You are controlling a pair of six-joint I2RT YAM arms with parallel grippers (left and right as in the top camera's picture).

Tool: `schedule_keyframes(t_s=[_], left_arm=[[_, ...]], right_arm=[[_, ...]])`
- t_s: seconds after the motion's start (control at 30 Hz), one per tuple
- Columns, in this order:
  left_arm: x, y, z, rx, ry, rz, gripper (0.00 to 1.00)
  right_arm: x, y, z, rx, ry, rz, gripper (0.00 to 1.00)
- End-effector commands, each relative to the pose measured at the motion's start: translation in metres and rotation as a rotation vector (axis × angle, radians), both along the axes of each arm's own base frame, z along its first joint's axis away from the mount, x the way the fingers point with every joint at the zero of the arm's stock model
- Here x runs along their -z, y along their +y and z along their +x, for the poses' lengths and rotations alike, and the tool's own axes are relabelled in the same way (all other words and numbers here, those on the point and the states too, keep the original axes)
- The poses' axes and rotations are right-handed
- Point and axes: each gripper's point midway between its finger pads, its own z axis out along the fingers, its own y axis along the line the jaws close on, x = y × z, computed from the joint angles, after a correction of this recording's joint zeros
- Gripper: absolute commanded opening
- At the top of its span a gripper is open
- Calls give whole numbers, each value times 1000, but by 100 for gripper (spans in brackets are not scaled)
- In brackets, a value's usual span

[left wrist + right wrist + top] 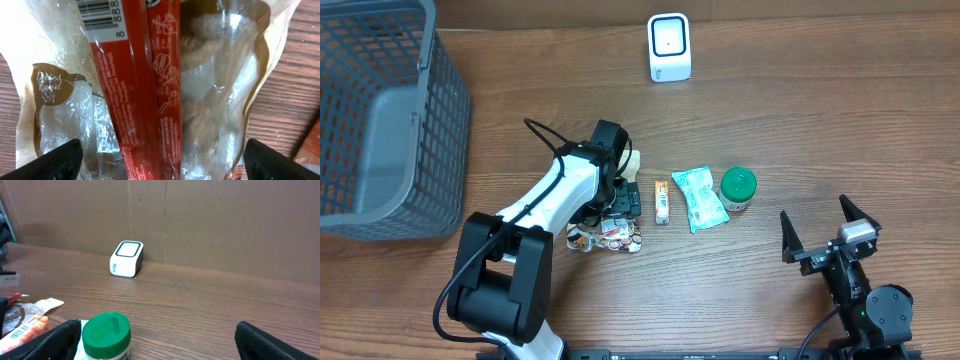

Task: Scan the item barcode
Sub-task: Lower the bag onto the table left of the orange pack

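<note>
Clear bag (pixel 215 100) of pale dried food on the wood table (pixel 297 75), crossed by a red strip (pixel 142 110) bearing a barcode (pixel 97 12) at top, brown label (pixel 50 85) at left; fingertips (pixel 55 161) of the left gripper (pixel 162 164) spread wide at both lower corners.

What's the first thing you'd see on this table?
The left gripper, open over a crinkly clear snack packet with a red stripe, mid-table. Then the big grey basket at the left and the little white scanner at the far edge.

One grey mesh basket (pixel 425 60), one white boxy scanner (pixel 669 47), one green-lidded jar (pixel 738 187). Also one pale green pouch (pixel 699 198), one slim orange stick pack (pixel 662 202), one clear red-striped bag (pixel 150 90).
</note>
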Motion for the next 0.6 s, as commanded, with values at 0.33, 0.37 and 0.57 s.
schedule_keyframes(t_s=[0.33,0.37,0.57], left_arm=[[-62,-4,41,7,-99,31,94],[-68,-3,43,7,-104,39,94],[-90,-4,51,5,-132,39,96]], right_arm=[[2,0,0,-2,-1,-1,100],[2,0,0,-2,-1,-1,100],[2,0,0,-2,-1,-1,100]])
